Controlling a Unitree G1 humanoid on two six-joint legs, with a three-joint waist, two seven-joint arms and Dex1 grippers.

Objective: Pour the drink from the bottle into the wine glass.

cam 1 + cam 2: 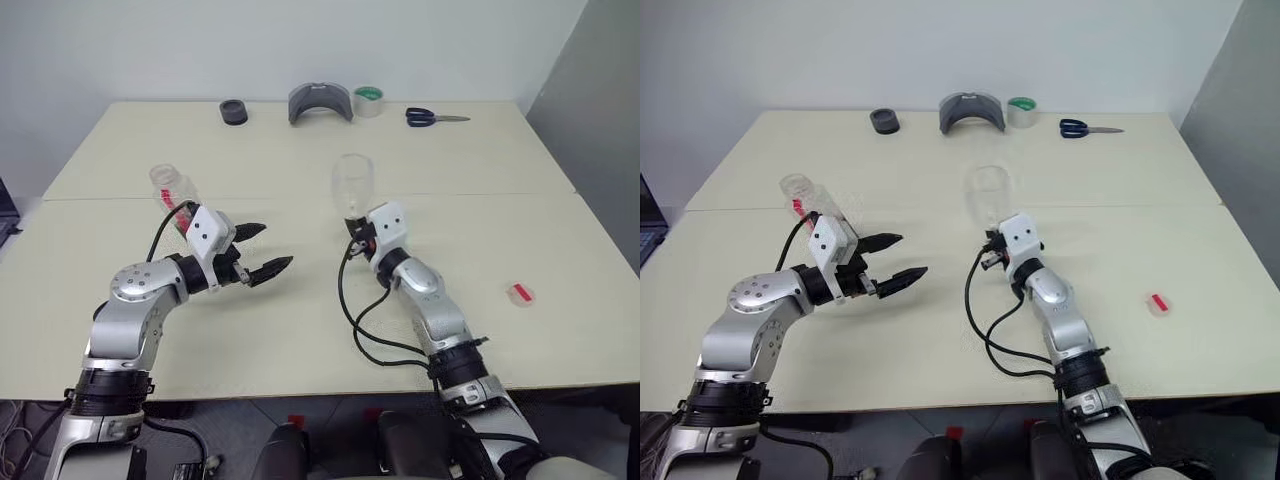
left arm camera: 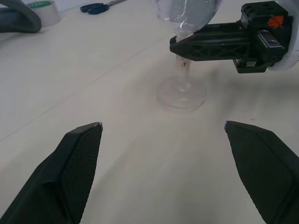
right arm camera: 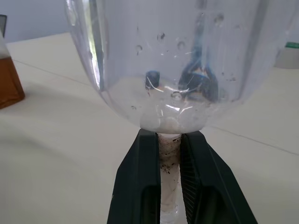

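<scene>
silver jointed arms, white wrist boxes, black cables, ridged black pincer (image 1: 265, 252) fingers

A wide, pale cream table (image 1: 300, 330) made of two tops joined along a seam across the middle spans the frame. Behind it, along the top, stands a plain white wall (image 1: 150, 50); a grey panel (image 1: 590, 110) rises at upper right.

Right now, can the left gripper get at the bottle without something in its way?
Probably yes. The left gripper is open and empty, and the bottle stands uncapped just behind that arm's wrist, with nothing between them. The gripper points away from it, though, so the arm must pull back and turn first.
</scene>
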